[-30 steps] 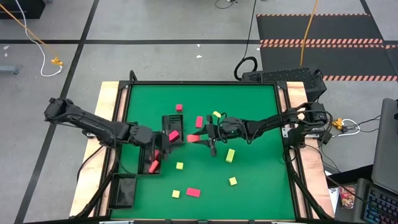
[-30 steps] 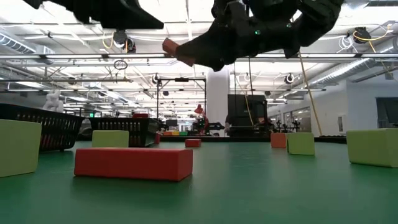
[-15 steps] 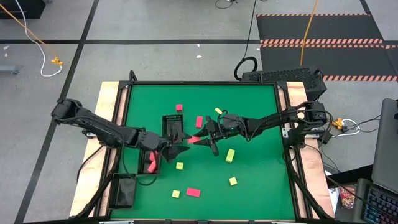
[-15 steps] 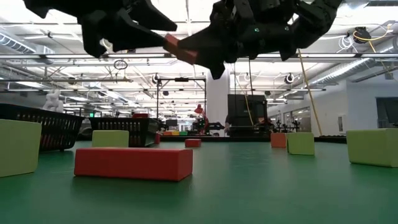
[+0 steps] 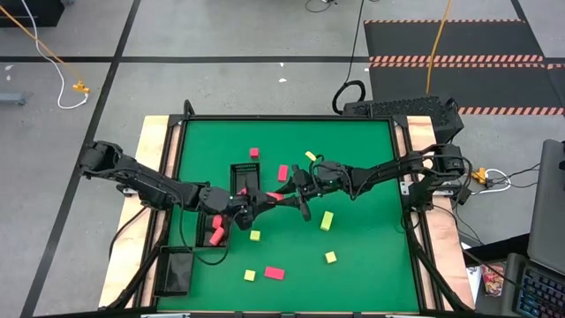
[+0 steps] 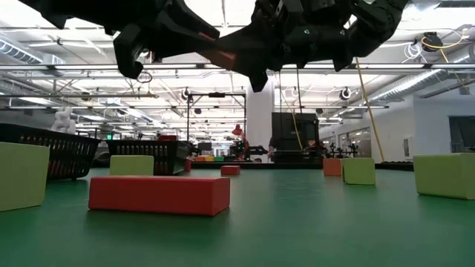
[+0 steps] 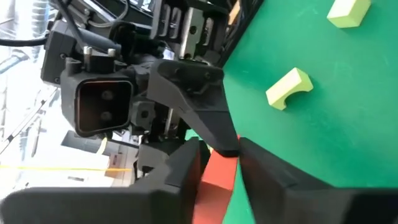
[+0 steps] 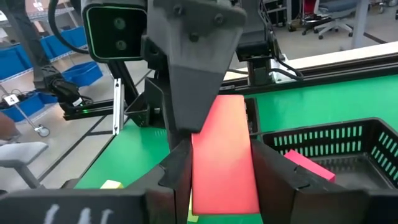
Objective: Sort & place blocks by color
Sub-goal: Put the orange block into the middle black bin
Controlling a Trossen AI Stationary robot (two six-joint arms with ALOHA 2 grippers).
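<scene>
A salmon-pink bar block (image 5: 274, 196) hangs in the air over the table's middle, between my two grippers. My right gripper (image 5: 288, 193) comes from the table's right and is shut on one end of the bar. My left gripper (image 5: 259, 200) comes from the left and is shut on the other end. In the low view the bar (image 6: 221, 56) shows high above the green table. Other blocks lie flat on the table: magenta ones (image 5: 283, 172) (image 5: 274, 273) and yellow ones (image 5: 327, 220) (image 5: 255, 235). My left gripper pinches the bar's end (image 7: 217, 180) between its two fingers, coming nearly level from the table's left. The bar is lifted clear of the table. My right gripper pinches the bar's long sides (image 8: 224, 168) between its two fingers, level from the table's right, fingers along the bar. The bar's far end (image 8: 217, 106) sticks out toward my left gripper, clear of the table.
A black mesh tray (image 5: 238, 170) stands just behind my left gripper and holds a magenta block (image 8: 308, 165). A second tray (image 5: 212, 231) with two pink blocks and a third tray (image 5: 177, 269) stand at the near left. A red bar (image 6: 159, 194) lies near the low camera.
My left gripper has gone toward the table's right, up to my right gripper, rolled about its own line, and shut on the free end of the salmon bar. My right gripper has kept its place with the bar, rolling a little.
</scene>
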